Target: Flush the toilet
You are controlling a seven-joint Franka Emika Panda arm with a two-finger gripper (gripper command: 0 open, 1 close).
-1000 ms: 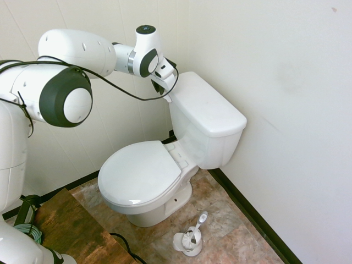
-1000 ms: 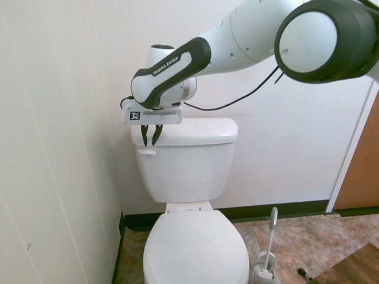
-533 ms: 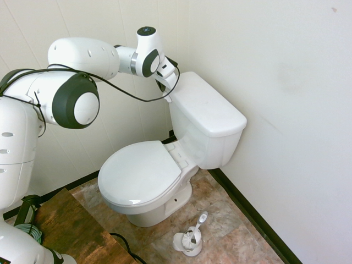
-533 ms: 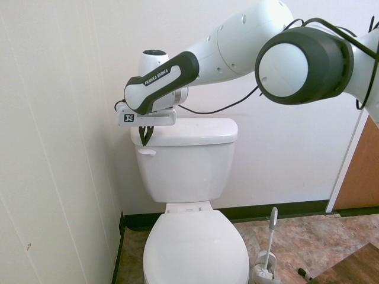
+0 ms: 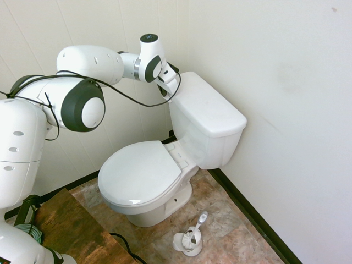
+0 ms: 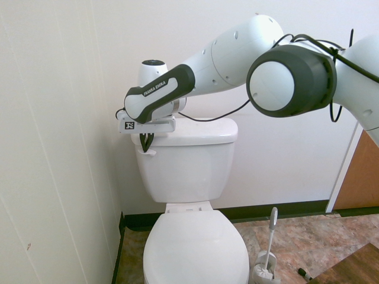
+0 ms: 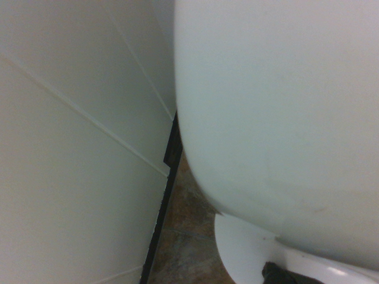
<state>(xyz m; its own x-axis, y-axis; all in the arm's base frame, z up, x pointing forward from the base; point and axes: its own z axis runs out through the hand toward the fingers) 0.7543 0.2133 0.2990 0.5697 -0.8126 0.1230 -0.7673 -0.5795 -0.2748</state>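
Second exterior view is showing the toilet (image 6: 189, 177) against the far wall, its closed seat lid (image 6: 195, 251) lying nearest and the boxy tank (image 6: 186, 157) rising behind it. A toilet brush (image 6: 267, 251) is standing in its holder on the floor to the right of the bowl. At the tank's upper left front corner the small white flush lever (image 6: 146, 152) is sticking out, and the tool (image 6: 147, 142) is hanging right over it, its dark fingers (image 6: 144, 141) looking pressed together with their tips at the lever; whether they are touching it is too fine to tell.

The toilet itself is heavy, rigid glazed ceramic fixed to the floor, so nothing about it is going to shift. The only moving part is the lever, probably light plastic, smooth and slippery, pivoting at its tank end. It is not asking for a grasp: a downward push on its free end with closed fingertips should be working best, since that gives most leverage. The risk is the tips sliding off the glossy surface, so pressing squarely from above is looking wise.

The wrist view is showing mostly the tank's curved white side (image 7: 278, 112) close by the panelled wall (image 7: 77, 148).
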